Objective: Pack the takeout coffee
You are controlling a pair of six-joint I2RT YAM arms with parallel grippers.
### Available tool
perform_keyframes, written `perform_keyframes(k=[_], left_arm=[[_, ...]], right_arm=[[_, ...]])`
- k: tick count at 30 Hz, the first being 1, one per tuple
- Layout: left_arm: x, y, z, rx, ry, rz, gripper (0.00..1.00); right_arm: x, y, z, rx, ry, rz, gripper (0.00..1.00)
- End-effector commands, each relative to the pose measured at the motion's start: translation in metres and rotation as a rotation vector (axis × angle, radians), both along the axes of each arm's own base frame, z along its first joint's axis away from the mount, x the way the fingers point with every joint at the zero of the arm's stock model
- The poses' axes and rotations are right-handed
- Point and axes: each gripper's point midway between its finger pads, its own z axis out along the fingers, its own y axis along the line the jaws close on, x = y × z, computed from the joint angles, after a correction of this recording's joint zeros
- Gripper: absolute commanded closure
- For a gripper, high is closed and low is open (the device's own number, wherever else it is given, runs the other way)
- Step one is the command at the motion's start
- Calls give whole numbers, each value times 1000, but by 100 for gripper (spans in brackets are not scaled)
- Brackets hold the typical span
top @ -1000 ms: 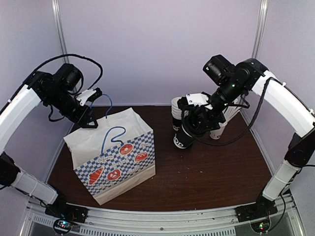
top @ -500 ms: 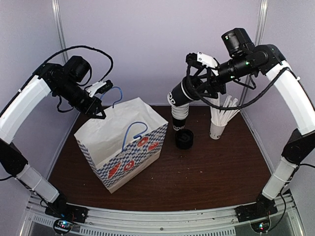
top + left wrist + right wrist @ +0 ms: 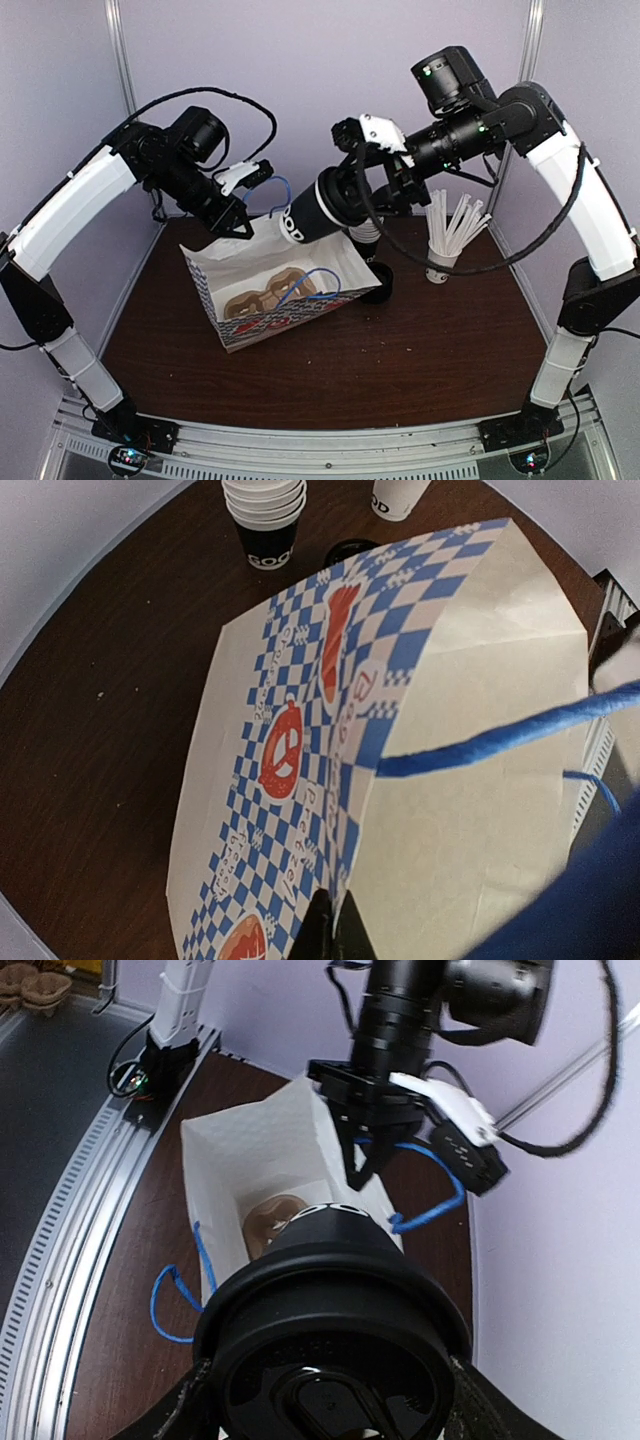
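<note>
The takeout coffee (image 3: 300, 220), a black paper cup with white print and a black sip lid, hangs sideways in the air with its base toward the bag's open mouth. My right gripper (image 3: 338, 198) grips its lid end. In the right wrist view the lidded cup (image 3: 335, 1330) fills the lower frame between my fingers (image 3: 185, 1405). The white paper bag (image 3: 228, 265) with blue checks is tilted, its mouth open. My left gripper (image 3: 246, 218) pinches its upper rim; the shut tips (image 3: 335, 932) clamp the bag's edge (image 3: 345, 810).
A brown cup carrier (image 3: 268, 1218) lies inside the bag. Behind the bag stand a stack of black cups (image 3: 366, 238), a short stack of black lids (image 3: 380, 285) and a white cup of straws (image 3: 445, 258). Blue rope handles (image 3: 315, 280) hang from the bag.
My left gripper closed on the bag's rim and pulled it right, tilting the bag. My right gripper lifted the cup higher and carried it left to the bag's mouth.
</note>
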Motion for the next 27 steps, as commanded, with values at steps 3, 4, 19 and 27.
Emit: perform_keyframes(k=[3,4,19,27], left_arm=[[5,-17,6,-39,-52,7,100],[4,-18,8,-45,-56,6,100],[-30,-32,43,-221,-47,-30,70],[-41,-34,49,-290,-89,-92,49]], right_arm=[[-24,11,-65,-262,-74,76,30],[-26,12,-71,-288,-83,80,31],[-72,-7,-136,-595,-127,113,33],[-46,19,-139,-579,-255,-7,34]])
